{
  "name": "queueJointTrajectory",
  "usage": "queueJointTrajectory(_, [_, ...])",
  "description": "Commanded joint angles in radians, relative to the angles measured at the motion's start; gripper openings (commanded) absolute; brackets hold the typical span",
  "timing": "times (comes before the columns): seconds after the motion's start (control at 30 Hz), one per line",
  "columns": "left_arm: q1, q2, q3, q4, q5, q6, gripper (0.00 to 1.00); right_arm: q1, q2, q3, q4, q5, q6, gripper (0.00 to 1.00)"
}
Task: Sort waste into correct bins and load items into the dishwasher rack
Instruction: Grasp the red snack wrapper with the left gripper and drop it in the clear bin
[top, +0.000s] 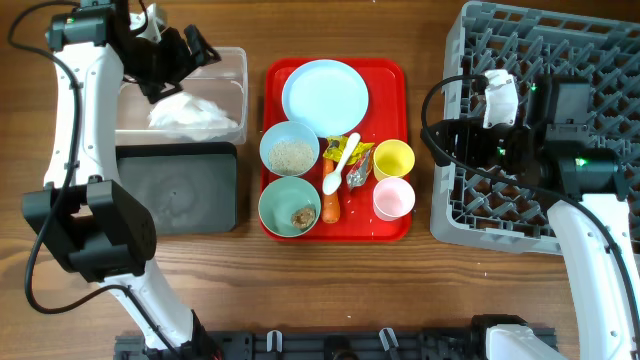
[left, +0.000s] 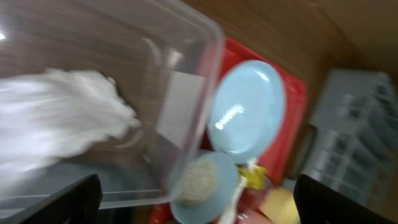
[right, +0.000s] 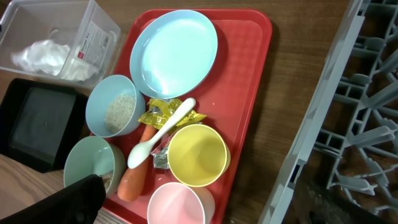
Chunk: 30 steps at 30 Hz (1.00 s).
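Note:
A crumpled white napkin (top: 190, 112) lies in the clear tub (top: 228, 66), free of my left gripper (top: 200, 48), which hangs open just above it. The left wrist view shows the napkin (left: 56, 124) and nothing between the fingers (left: 68, 202). On the red tray (top: 395, 75) are the plate (top: 325, 95), a rice bowl (top: 289, 149), a bowl with a brown lump (top: 290, 205), a carrot (top: 331, 208), a spoon (top: 338, 165), wrappers (top: 358, 160), a yellow cup (top: 393, 160) and a pink cup (top: 393, 198). My right gripper (top: 450, 140) stands open and empty at the rack's (top: 540, 50) left edge.
A black tray (top: 175, 188) lies in front of the clear tub, left of the red tray. The rack's upright pegs (right: 367, 112) fill the right side. A strip of bare wood (right: 292, 124) separates the red tray from the rack.

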<state>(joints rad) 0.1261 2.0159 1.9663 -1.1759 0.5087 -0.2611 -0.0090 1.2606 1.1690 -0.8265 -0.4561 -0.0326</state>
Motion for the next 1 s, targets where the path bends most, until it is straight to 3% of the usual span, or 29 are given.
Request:
queueJointTrajectory(0.0, [0.014,-0.019,-0.004,-0.003,0.185,0.100,0.66,0.002,0.013,0.014,0.003,-0.008,-0.020,1.00])
queueJointTrajectory(0.03, [0.010,-0.019,-0.004,-0.023,0.046,0.056,0.54,0.002,0.014,0.014,0.003,-0.007,-0.020,1.00])
queueJointTrajectory(0.07, [0.006,-0.019,-0.004,-0.036,-0.018,0.014,0.54,0.002,0.016,0.014,0.003,-0.005,-0.020,1.00])
queueJointTrajectory(0.13, [-0.033,-0.021,-0.004,-0.058,-0.015,0.029,0.59,0.002,0.032,0.014,0.004,-0.005,-0.020,1.00])
queueJointTrajectory(0.27, [-0.226,-0.042,-0.003,-0.089,-0.026,0.236,0.66,0.002,0.074,0.014,0.001,-0.006,-0.016,1.00])
queueJointTrajectory(0.37, [-0.462,-0.033,-0.004,-0.090,-0.271,0.228,0.82,0.002,0.080,0.014,0.009,-0.010,-0.014,0.99])
queueJointTrajectory(0.43, [-0.590,-0.017,-0.004,-0.097,-0.394,0.227,0.85,-0.004,0.055,0.014,0.051,-0.009,0.047,0.98])
queueJointTrajectory(0.63, [-0.721,0.056,-0.021,-0.117,-0.410,0.202,0.86,-0.152,-0.048,0.014,0.084,-0.008,0.111,0.99])
queueJointTrajectory(0.83, [-0.775,0.120,-0.140,0.006,-0.410,0.202,0.80,-0.198,-0.041,0.014,0.058,-0.005,0.110,0.99])
queueJointTrajectory(0.97, [-0.796,0.122,-0.221,0.102,-0.412,0.200,0.69,-0.198,-0.040,0.014,0.054,0.014,0.107,0.99])
